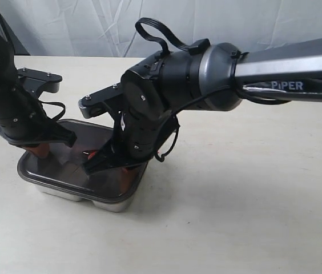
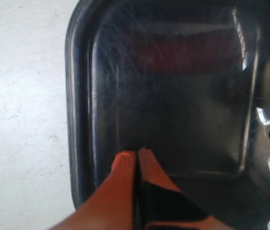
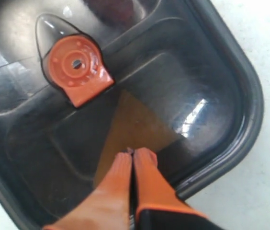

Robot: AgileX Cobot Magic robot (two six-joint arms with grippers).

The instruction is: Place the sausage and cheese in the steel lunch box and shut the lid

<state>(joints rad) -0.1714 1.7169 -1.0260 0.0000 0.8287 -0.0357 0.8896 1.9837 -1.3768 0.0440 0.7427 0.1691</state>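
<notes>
The dark translucent lid (image 1: 69, 165) lies on top of the steel lunch box (image 1: 64, 193). My left gripper (image 1: 38, 151) is shut, its orange tips resting on the lid (image 2: 173, 110) near one end. Through the lid a dim dark-red shape shows, the sausage (image 2: 192, 52). My right gripper (image 1: 128, 177) is also shut, tips down on the lid (image 3: 197, 72) at the other end. The yellow-orange cheese (image 3: 135, 122) shows through the lid just past the right gripper (image 3: 132, 154). The orange centre valve (image 3: 76, 67) sits beyond it. Neither gripper holds anything; the left gripper (image 2: 136, 153) touches only the lid.
The box stands on a pale tabletop (image 1: 235, 217) with a white cloth backdrop (image 1: 92, 28) behind. The right arm (image 1: 286, 80) reaches in from the right, above the table.
</notes>
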